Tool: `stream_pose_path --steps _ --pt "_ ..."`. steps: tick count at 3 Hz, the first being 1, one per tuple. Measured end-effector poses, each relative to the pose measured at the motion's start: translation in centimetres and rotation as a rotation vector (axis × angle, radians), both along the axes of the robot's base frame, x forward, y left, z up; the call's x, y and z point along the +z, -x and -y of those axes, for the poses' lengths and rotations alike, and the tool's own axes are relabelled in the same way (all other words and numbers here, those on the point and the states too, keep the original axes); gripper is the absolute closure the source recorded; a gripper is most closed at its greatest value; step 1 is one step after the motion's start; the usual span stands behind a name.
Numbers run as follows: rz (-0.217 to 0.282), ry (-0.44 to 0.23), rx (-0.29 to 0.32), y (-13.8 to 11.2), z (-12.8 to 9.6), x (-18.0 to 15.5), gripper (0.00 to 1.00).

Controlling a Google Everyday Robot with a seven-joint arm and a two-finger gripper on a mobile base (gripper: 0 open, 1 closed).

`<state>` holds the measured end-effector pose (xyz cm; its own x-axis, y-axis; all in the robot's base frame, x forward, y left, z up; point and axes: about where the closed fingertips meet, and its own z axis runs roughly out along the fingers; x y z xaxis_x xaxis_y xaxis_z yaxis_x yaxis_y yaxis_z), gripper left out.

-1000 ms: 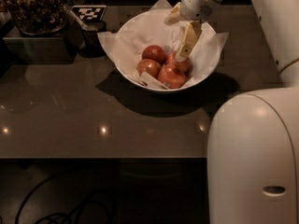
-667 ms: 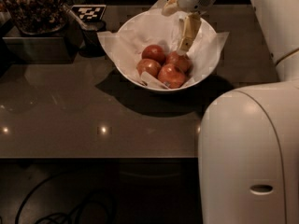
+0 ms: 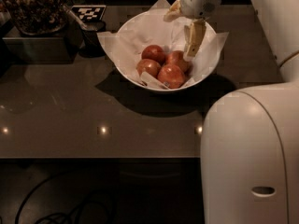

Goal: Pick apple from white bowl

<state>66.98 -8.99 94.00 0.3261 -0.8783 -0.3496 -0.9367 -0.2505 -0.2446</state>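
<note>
The gripper (image 3: 180, 35) is hovering over the white bowl's (image 3: 127, 68) far right side, fingers spread, empty. The apple (image 3: 171, 75) is sitting frontmost, touching other apples (image 3: 153, 53); roundish, its stem direction is unclear.

A dark glossy table (image 3: 70, 101) fills the scene; small lights (image 3: 103, 130) glint near its front edge; black cables (image 3: 51, 211) lie on the dim floor (image 3: 140, 190) below it.
</note>
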Motion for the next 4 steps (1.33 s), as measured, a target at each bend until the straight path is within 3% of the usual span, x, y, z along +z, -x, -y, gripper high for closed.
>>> stream_pose_path --steps 2,4 --pt "-0.09 -0.083 0.026 1.7 0.5 -3.0 0.11" --pt "-0.114 -0.124 0.056 1.7 -0.3 -3.9 0.11"
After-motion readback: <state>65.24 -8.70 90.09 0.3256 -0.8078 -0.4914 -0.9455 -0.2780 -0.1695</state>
